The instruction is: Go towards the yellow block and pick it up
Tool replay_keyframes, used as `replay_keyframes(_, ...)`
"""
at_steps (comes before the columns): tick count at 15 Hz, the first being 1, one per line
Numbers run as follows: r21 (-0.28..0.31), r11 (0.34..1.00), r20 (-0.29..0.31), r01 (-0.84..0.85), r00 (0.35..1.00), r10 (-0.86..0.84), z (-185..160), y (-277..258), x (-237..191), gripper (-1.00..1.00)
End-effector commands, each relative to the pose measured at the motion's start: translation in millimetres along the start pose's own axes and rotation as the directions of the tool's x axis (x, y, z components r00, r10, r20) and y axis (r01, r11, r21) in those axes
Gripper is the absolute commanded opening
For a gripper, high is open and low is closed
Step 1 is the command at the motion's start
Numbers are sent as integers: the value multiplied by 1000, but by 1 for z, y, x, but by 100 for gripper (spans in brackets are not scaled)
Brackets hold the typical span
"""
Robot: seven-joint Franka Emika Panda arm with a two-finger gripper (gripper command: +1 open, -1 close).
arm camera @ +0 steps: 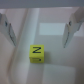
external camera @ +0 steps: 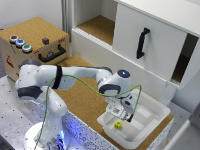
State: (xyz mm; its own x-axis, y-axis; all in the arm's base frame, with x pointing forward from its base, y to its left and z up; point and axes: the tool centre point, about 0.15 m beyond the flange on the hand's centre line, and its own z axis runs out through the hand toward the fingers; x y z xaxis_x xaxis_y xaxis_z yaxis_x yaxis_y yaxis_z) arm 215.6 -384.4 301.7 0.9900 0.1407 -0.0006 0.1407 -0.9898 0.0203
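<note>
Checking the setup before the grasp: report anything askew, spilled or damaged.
Nothing stands out. The yellow block sits flat inside the white tray, below the fingers of the gripper, untouched. The purple cube rests on the cork-topped box.

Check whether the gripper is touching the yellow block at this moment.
Apart. The wrist view shows the yellow block lying below the open gripper fingers, with bare tray floor on both sides.

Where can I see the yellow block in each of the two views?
Exterior view: the yellow block lies in the white tray, low in the picture, just below the gripper.
Wrist view: the block sits near the middle, below the fingers.
Shared landmark: the white tray.
</note>
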Motion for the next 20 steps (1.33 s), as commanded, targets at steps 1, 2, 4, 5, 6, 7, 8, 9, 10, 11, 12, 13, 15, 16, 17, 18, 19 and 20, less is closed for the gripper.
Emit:
replay_keyframes(1,-39,999,13,31,999,-31,39,4,8,100)
replay_keyframes(2,-81,995,30,61,998,-59,46,1,10,100)
replay_keyframes(4,-147,982,55,115,993,-108,56,-5,14,100)
replay_keyframes(5,-160,981,50,109,993,-102,59,-6,14,100)
replay_keyframes(6,-169,981,38,100,995,-94,62,-7,15,100)
replay_keyframes(7,-181,978,30,105,994,-101,65,-10,14,100)
replay_keyframes(8,-179,979,28,97,995,-94,70,-12,13,100)
replay_keyframes(9,-173,982,28,74,997,-70,76,-12,13,100)
replay_keyframes(10,-177,982,20,66,998,-63,77,-13,14,100)
replay_keyframes(11,-172,983,14,57,998,-56,79,-13,16,100)
replay_keyframes(12,-173,984,15,51,999,-49,81,-14,18,100)
replay_keyframes(13,-171,985,15,31,999,-28,84,-15,18,100)
replay_keyframes(15,-150,989,20,13,1000,-10,89,-18,18,100)
replay_keyframes(16,-155,988,24,8,1000,-5,91,-20,18,-100)
replay_keyframes(17,-145,989,21,14,1000,-11,90,-23,18,-100)
replay_keyframes(18,-143,990,17,2,1000,1,89,-25,18,-100)
replay_keyframes(19,-142,990,15,-3,1000,6,87,-28,18,-100)
replay_keyframes(20,-146,989,15,-3,1000,5,86,-30,17,-100)
